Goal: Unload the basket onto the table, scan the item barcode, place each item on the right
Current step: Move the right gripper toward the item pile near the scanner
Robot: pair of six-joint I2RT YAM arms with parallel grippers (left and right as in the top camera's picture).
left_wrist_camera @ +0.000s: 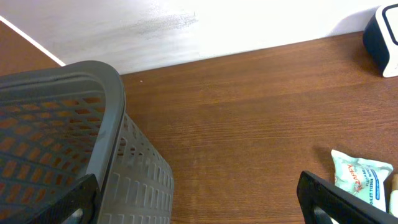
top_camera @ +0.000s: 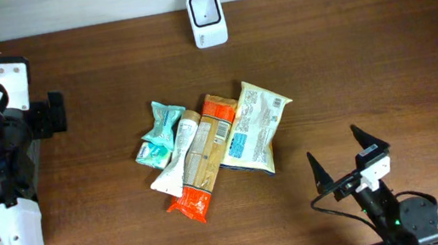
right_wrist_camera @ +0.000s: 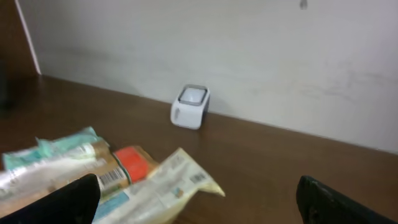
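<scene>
Snack packets (top_camera: 205, 146) lie heaped at mid-frame in the overhead view, below the white scanner (top_camera: 207, 18) at top centre. Both grippers stand wide and empty: the right gripper (top_camera: 332, 144) at lower right, near the pile, and the left gripper (left_wrist_camera: 198, 198) well apart at left. The packets look light, soft and probably slippery, so a free edge seems the best hold.

Overhead looks down; both low wrist views share the scanner (right_wrist_camera: 190, 107)
</scene>
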